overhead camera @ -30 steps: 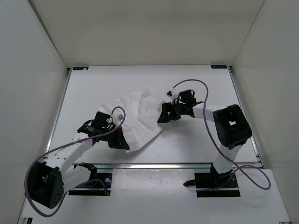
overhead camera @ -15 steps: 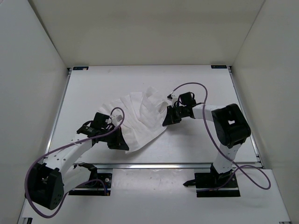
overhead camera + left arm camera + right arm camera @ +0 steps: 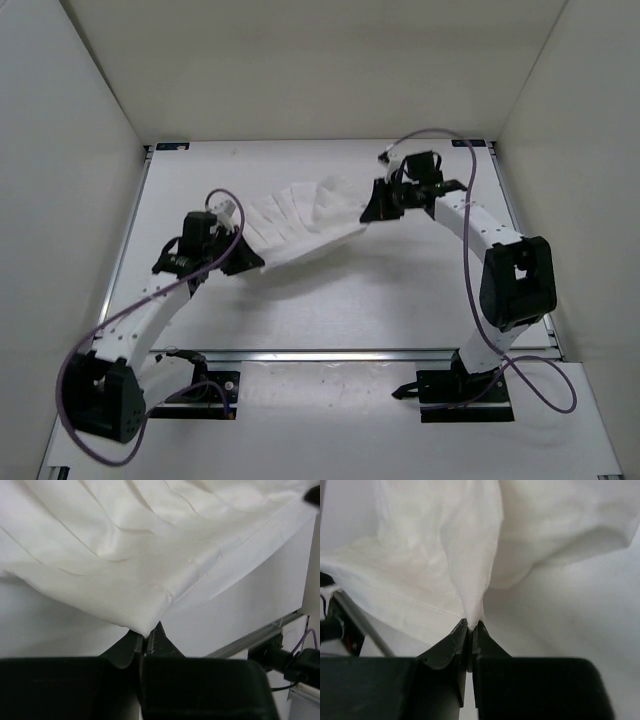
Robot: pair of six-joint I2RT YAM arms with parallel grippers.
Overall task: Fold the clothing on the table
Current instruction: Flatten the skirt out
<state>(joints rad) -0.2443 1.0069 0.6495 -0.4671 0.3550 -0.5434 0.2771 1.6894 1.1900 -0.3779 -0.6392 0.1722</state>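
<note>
left gripper (image 3: 148, 639): clamped tight on hem corner of clothing (image 3: 303, 218) | right gripper (image 3: 470, 626): pinched closed on opposite bunched edge | clothing: slung between both, mid-table (image 3: 400, 295) | next: tension evenly, lay flat, avoid tugging corners free

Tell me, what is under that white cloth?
Only bare white table shows beneath the clothing, which the left gripper and right gripper pinch by its edges. The patch directly under its middle is covered.

Clothing (image 3: 300, 222): one, seemingly; table (image 3: 400, 292): one; left claw (image 3: 146, 639), right claw (image 3: 470, 628): two.
</note>
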